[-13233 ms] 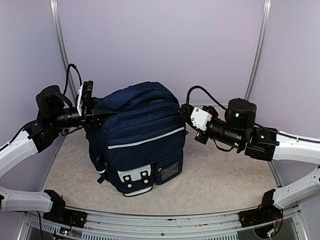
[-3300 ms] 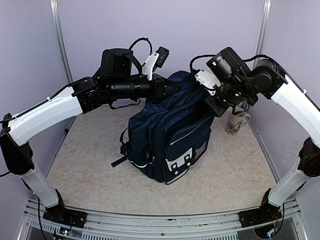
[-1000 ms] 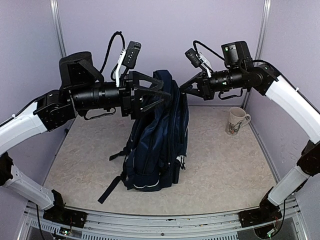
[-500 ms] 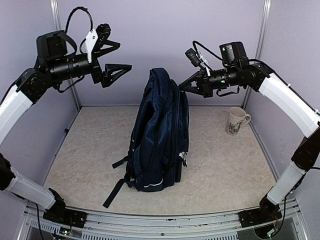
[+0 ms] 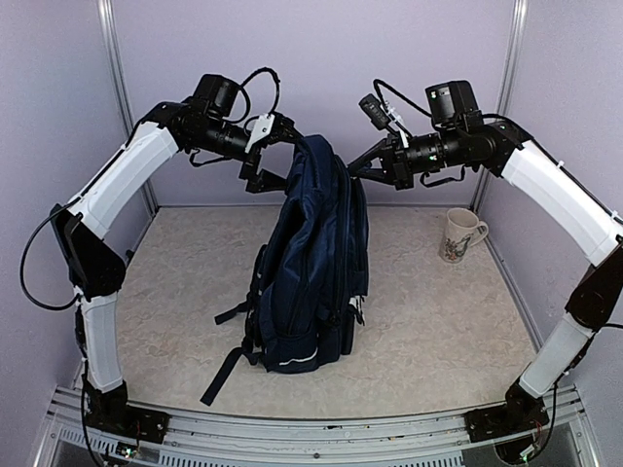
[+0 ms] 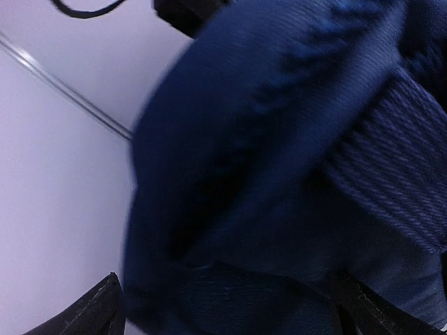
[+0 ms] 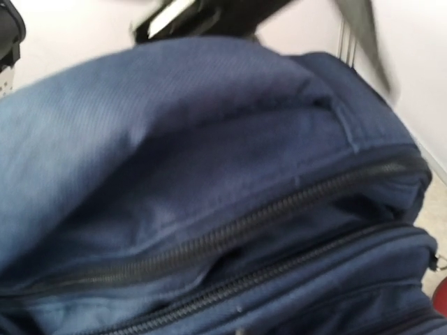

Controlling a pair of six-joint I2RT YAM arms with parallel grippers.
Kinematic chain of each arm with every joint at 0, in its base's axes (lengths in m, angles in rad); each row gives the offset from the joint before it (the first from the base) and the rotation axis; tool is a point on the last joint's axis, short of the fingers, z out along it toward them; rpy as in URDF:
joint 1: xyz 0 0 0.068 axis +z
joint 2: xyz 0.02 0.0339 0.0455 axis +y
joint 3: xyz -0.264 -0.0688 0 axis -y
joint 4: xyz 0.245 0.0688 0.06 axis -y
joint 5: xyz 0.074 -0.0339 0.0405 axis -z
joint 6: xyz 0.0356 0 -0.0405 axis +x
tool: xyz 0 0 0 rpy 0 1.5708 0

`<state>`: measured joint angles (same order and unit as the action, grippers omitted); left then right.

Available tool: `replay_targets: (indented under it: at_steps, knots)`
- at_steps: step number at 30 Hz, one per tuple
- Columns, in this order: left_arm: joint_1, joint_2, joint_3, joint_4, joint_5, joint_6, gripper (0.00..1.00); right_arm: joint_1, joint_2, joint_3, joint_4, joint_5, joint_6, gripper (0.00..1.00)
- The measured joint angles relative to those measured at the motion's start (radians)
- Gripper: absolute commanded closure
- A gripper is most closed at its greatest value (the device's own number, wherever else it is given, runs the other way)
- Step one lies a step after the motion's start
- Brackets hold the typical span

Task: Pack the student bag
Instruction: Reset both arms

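The student bag (image 5: 311, 263), navy blue, stands upright on its bottom in the middle of the table, its straps trailing to the front left. My left gripper (image 5: 281, 156) is open at the bag's top left corner. In the left wrist view its fingertips (image 6: 105, 307) show only at the bottom corners, with the bag's rounded top (image 6: 279, 174) between them. My right gripper (image 5: 354, 170) is shut at the bag's top right edge, seemingly pinching the fabric. The right wrist view shows the bag's top and zips (image 7: 230, 230), and the left gripper behind them; the right fingers themselves are hidden.
A white patterned mug (image 5: 458, 236) stands on the table at the right, near the side wall. Purple walls with metal posts (image 5: 119, 97) close in the back and sides. A dark strap (image 5: 224, 375) lies on the table by the bag's front left.
My left arm swung sideways to the bag's top, its jaws spreading wider. The right gripper rose a little and the bag shifted with it.
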<state>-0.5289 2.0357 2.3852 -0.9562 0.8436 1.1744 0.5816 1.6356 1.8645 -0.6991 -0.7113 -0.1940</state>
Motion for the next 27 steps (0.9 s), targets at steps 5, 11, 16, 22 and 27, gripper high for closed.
replay_targets:
  at_steps: [5, 11, 16, 22, 27]
  knots:
    - [-0.040, -0.006, -0.063, 0.004, 0.005, 0.056, 0.01, 0.002, 0.024, 0.027, -0.019, -0.009, -0.005, 1.00]
    - [-0.081, -0.089, -0.291, 0.288, -0.043, -0.053, 0.01, 0.007, 0.038, 0.042, -0.036, -0.005, -0.026, 1.00]
    - [-0.099, -0.083, -0.305, 0.372, -0.063, -0.114, 0.01, 0.007, 0.038, 0.042, -0.045, 0.005, -0.049, 1.00]
    - [-0.105, -0.066, -0.305, 0.403, -0.034, -0.140, 0.32, 0.007, 0.037, 0.042, -0.051, 0.009, -0.070, 1.00]
    - [-0.116, -0.063, -0.304, 0.423, -0.038, -0.147, 0.03, 0.007, 0.036, 0.045, -0.061, -0.005, -0.080, 1.00]
